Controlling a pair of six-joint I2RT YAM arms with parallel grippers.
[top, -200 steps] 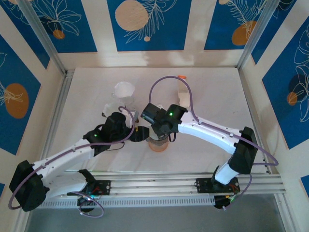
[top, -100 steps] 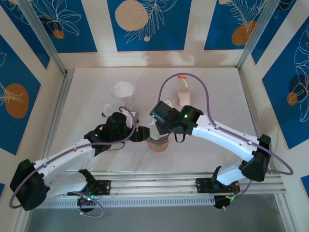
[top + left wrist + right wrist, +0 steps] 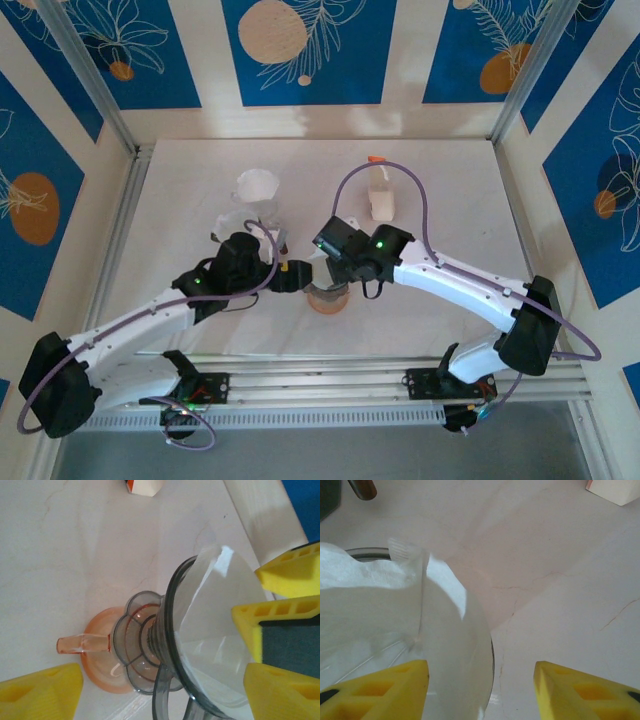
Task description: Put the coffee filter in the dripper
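From above, you lose most of the grey translucent dripper [image 3: 330,293] on its orange base beneath the left tool [image 3: 293,278] and right tool [image 3: 325,268]. At the left wrist its lower rim runs off the frame, and the white paper filter [image 3: 215,610] partly disappears behind a yellow finger [image 3: 247,630]. The orange-and-white carton [image 3: 144,485] is cropped to a corner.

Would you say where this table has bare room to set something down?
Bare: the white table's right side, beyond the white orange-capped carton, and the far-left corner. Crowded: the centre, where left gripper and right gripper crowd the grey plastic dripper.
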